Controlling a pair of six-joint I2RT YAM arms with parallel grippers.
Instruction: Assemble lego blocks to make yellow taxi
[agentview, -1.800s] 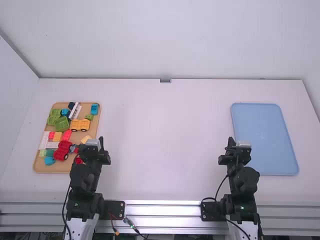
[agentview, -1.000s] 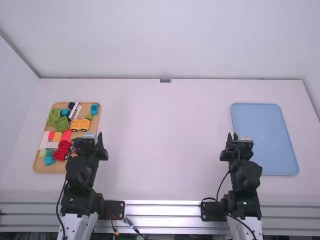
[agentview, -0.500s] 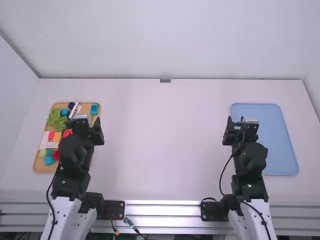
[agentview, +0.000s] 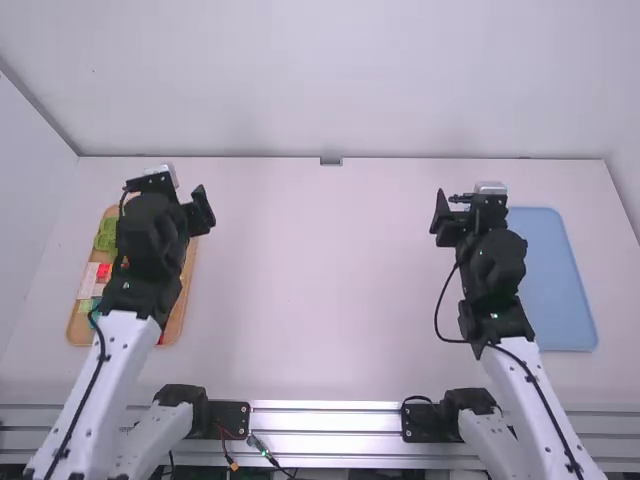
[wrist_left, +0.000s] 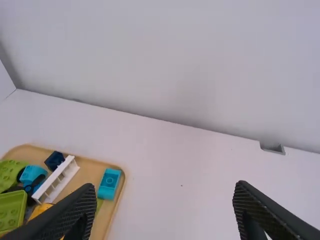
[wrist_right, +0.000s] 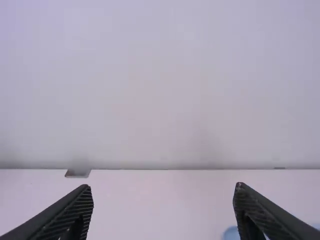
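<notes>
Blocks (wrist_left: 109, 184) on the tan tray (agentview: 174, 322), both my grippers spread wide and empty.
I have the left gripper (agentview: 164, 186) up near that tray's far end, the right gripper (agentview: 470, 198) near the blue tray (agentview: 550, 270); the yellow block (wrist_left: 41, 209) lies partly hidden beside a white piece (wrist_left: 56, 181).

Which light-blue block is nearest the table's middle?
The light-blue block near the tan tray's far-right corner; the other by the white block sits farther left.
</notes>
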